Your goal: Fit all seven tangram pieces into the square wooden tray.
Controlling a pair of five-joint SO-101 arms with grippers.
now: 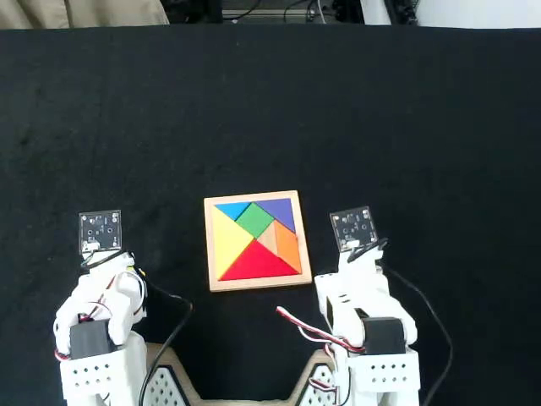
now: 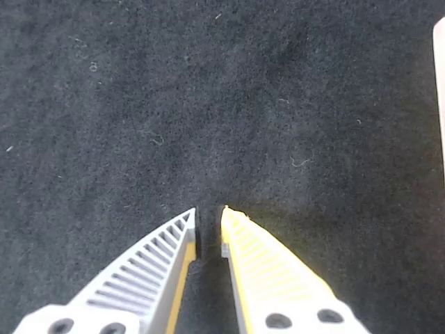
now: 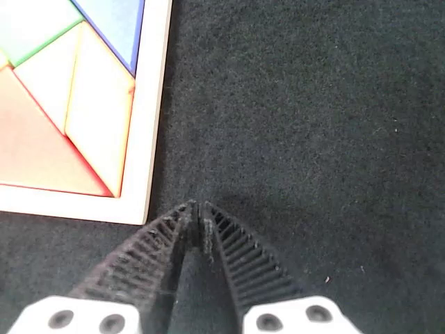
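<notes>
In the high view the left arm [image 1: 97,321] sits at about 8 o'clock from the wooden tray [image 1: 252,284]. Its wrist view shows the left gripper [image 2: 209,210] over bare black cloth [image 2: 208,90]. The jaws are drawn together with only a sliver between the tips, and they hold nothing.

The tray lies at the table's middle, between the two arms. Inside it:
- the yellow triangle [image 1: 230,241] is at 9 o'clock
- the blue triangle [image 1: 234,209] is at 11
- the green square [image 1: 255,220] is just above centre
- the red triangle [image 1: 258,262] is at 6
- a pale triangle [image 1: 269,241] is beside centre
- the purple piece [image 1: 281,213] is at 1
- the orange parallelogram [image 1: 289,245] is at 3 to 4

All seven seem seated, so I judge the fitting finished. What remains is to check it and keep clear. Doing that well means holding both arms back from the rim so nothing nudges the tray, and looking for any raised edge.

The right arm [image 1: 363,313] is at 4 o'clock from the tray. The right gripper [image 3: 198,205] is empty, its tips pressed together, just beside the tray's corner.

The high view gives the whole layout but not the jaws. The right wrist view shows the seams near that corner closely, and the pieces there look flush. The left wrist view catches only a strip of the tray's edge.
</notes>
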